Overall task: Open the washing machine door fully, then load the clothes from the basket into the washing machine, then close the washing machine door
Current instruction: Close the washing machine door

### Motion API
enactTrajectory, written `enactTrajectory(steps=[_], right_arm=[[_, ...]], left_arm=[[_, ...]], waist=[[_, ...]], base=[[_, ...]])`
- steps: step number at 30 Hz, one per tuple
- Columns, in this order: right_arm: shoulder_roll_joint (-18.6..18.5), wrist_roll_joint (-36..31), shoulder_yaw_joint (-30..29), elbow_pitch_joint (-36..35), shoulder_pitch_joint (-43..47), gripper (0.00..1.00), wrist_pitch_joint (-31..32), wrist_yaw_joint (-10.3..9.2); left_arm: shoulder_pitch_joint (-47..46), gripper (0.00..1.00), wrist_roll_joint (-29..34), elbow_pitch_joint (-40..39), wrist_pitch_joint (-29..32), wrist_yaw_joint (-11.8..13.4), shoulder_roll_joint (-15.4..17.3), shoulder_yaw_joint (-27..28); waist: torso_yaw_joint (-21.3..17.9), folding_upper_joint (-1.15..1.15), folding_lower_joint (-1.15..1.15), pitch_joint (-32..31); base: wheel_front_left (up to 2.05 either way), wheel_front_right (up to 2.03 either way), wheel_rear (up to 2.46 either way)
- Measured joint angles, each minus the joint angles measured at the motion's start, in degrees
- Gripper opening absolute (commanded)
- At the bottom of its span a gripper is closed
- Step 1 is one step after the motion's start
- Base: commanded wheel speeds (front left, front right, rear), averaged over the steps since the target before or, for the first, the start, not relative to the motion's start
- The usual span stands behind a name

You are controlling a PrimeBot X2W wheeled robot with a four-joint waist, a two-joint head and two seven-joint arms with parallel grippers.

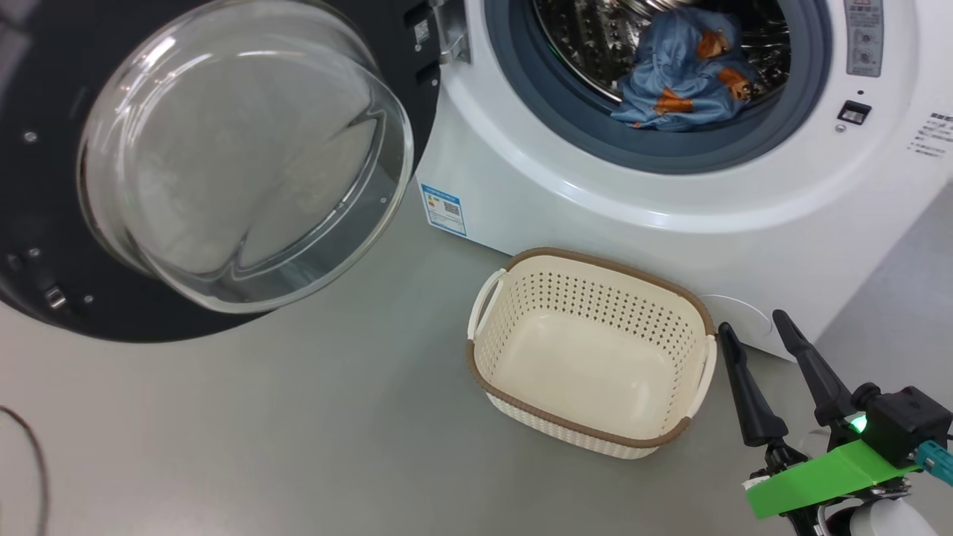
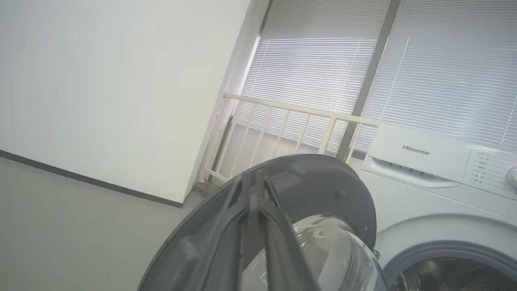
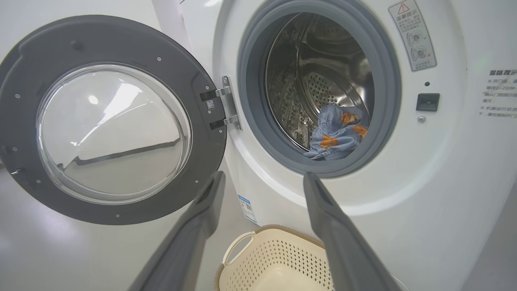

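Note:
The washing machine (image 1: 595, 201) stands with its door (image 1: 45, 89) swung wide open to the left, glass bowl facing out. Blue clothes (image 1: 685, 74) with orange prints lie in the steel drum, also seen as the clothes (image 3: 337, 135) in the right wrist view. The basket (image 1: 588, 257) sits on the floor in front of the machine, with nothing inside it. My right gripper (image 1: 756, 331) hovers open just right of the basket. My left gripper (image 2: 253, 176) is shut with nothing seen between its fingers, lying in front of the door (image 2: 323, 182) rim; whether it touches the rim I cannot tell.
Grey floor spreads left of and in front of the basket (image 3: 278, 258). A dark cable (image 1: 30, 447) curves at the lower left. A white wall (image 2: 101, 81), a cream railing (image 2: 282, 117) and window blinds stand behind the machine (image 2: 416, 190).

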Motion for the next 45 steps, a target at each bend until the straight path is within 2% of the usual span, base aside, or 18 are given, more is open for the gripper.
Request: enactTrajectory(steps=[3, 7, 10, 14, 22, 25, 45], right_arm=[[0.05, 0.0, 0.12, 0.0, -0.01, 1.0, 0.0, 0.0], [0.05, 0.0, 0.11, -0.07, -0.05, 1.0, 0.0, 0.0], [-0.01, 0.0, 0.22, -0.14, -0.38, 1.0, 0.0, 0.0], [-0.41, -0.01, 0.24, -0.52, -1.6, 1.0, 0.0, 0.0], [-1.54, -0.25, 1.31, -0.69, -3.72, 1.0, 0.0, 0.0], [-1.75, -0.26, 1.43, -0.73, -5.04, 1.0, 0.0, 0.0], [-4.09, -0.29, 1.63, -1.14, -8.5, 1.0, 0.0, 0.0]], left_arm=[[-6.12, 0.0, -8.87, 3.83, 1.91, 0.0, 4.98, 0.15], [-13.6, 0.0, -17.02, 10.93, 4.66, 0.0, 10.93, -0.02], [-17.97, 0.0, -20.33, 17.05, 6.8, 0.0, 14.56, -0.69], [-23.27, 0.0, -24.36, 24.96, 10.61, 0.0, 17.36, -2.3], [-31.43, 0.0, -32.4, 35.22, 21.36, 0.0, 21.43, -5.6], [-33.39, 0.0, -33.65, 37.4, 24.66, 0.0, 22.84, -6.98], [-41.69, 0.0, -36.23, 47.1, 37.11, 0.01, 27.83, -13.04]], waist=[[-0.89, 0.0, 0.0, 0.05], [-1.83, 0.0, -0.01, 0.6], [-2.56, 0.0, 0.0, 1.33], [-3.37, 0.0, 0.0, 2.62], [-4.39, 0.0, 0.0, 6.21], [-4.51, 0.0, 0.0, 7.71], [-4.39, 0.0, 0.0, 14.92]], base=[[0.0, 0.0, 0.0], [0.0, 0.0, 0.0], [0.0, 0.0, 0.0], [0.0, 0.0, 0.0], [0.0, 0.0, 0.0], [0.0, 0.0, 0.0], [0.0, 0.0, 0.0]])
